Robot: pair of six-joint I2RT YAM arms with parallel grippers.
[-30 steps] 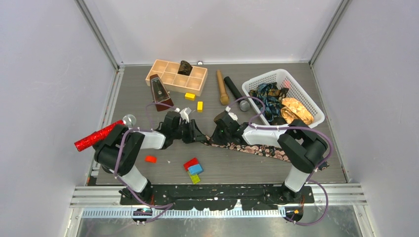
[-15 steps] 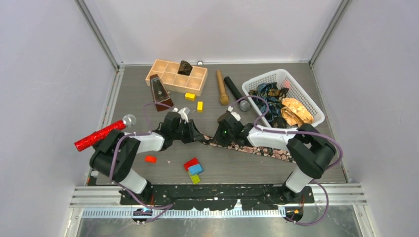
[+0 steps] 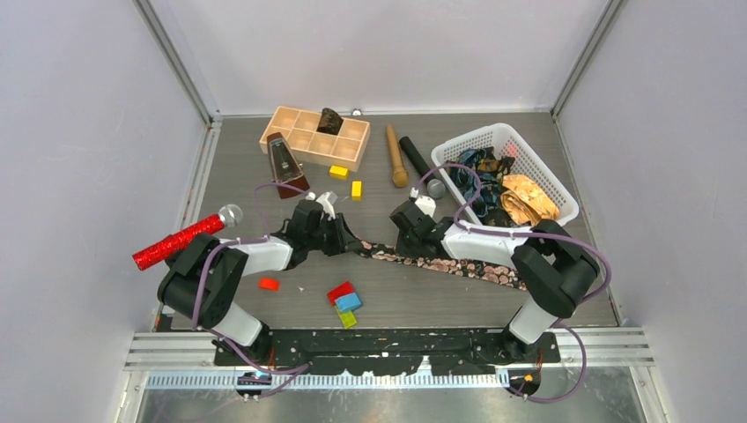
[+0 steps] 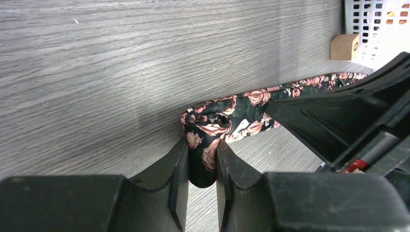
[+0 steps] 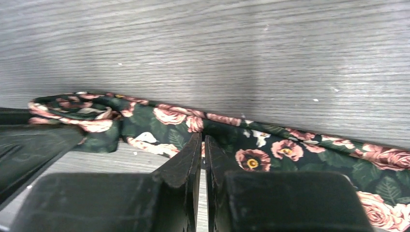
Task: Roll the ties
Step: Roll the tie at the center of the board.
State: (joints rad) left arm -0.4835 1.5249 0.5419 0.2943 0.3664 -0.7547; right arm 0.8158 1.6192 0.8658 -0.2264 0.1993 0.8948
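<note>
The tie [image 5: 270, 145] is dark green with pink roses. The basket [image 3: 467, 139] is white, the microphone [image 3: 176, 241] glittery red.

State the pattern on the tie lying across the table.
The tie: pink roses on black-green; right wrist view shows it best.

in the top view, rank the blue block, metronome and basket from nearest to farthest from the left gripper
From the left gripper:
1. blue block, toward the arm bases.
2. metronome, farther back, to the left.
3. basket, far right.
</note>
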